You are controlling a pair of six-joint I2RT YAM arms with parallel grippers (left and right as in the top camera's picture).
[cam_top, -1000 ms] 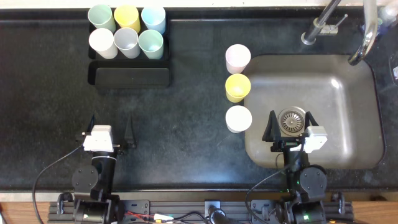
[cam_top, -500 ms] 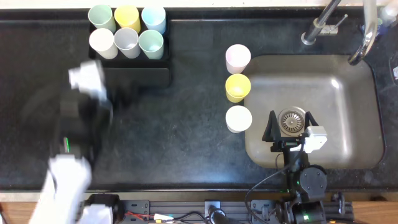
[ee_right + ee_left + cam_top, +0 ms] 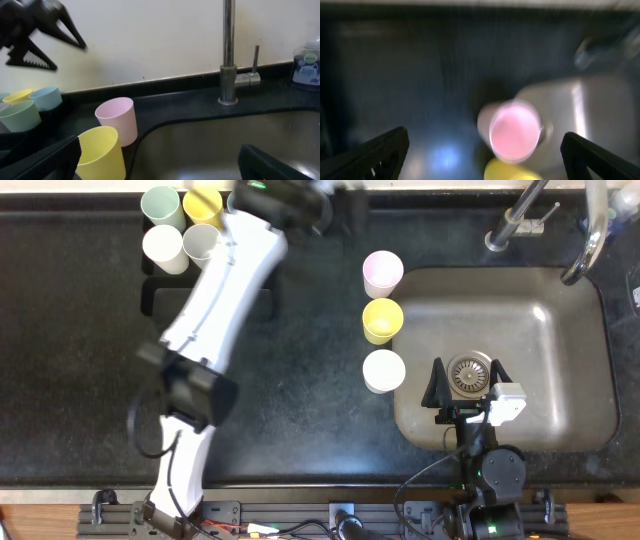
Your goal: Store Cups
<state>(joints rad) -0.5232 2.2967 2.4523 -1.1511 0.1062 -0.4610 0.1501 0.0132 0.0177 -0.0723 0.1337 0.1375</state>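
Pink cup (image 3: pixel 514 132): upright on the counter (image 3: pixel 300 380) at the rim of the sink (image 3: pixel 545 350). It lies ahead of the left gripper (image 3: pixel 483 135), in line with the gap between its jaws and clear of both.
Left jaws: spread wide, grasping nothing.
Yellow cup (image 3: pixel 382 320): just beside the pink one, also within the spread of those jaws.
White cup (image 3: pixel 383 370): next along the row, farthest from the left jaws and near the right gripper (image 3: pixel 465 385), outside its jaws.
Right jaws: released and empty, poised over the sink.
Black tray (image 3: pixel 210 302): holds the stored cups; it lies behind the left jaws, under that arm.
Change: a second ago the left arm sat folded by its base. Half a second ago it was swinging over the tray. Now it stretches to the back of the counter, its jaws facing the pink cup. The three loose cups and the right arm are as before.
Meaning: this looks like the approach to a first pick. None of the three is stored yet, and the jaws probably need to come down around the cup's wall.
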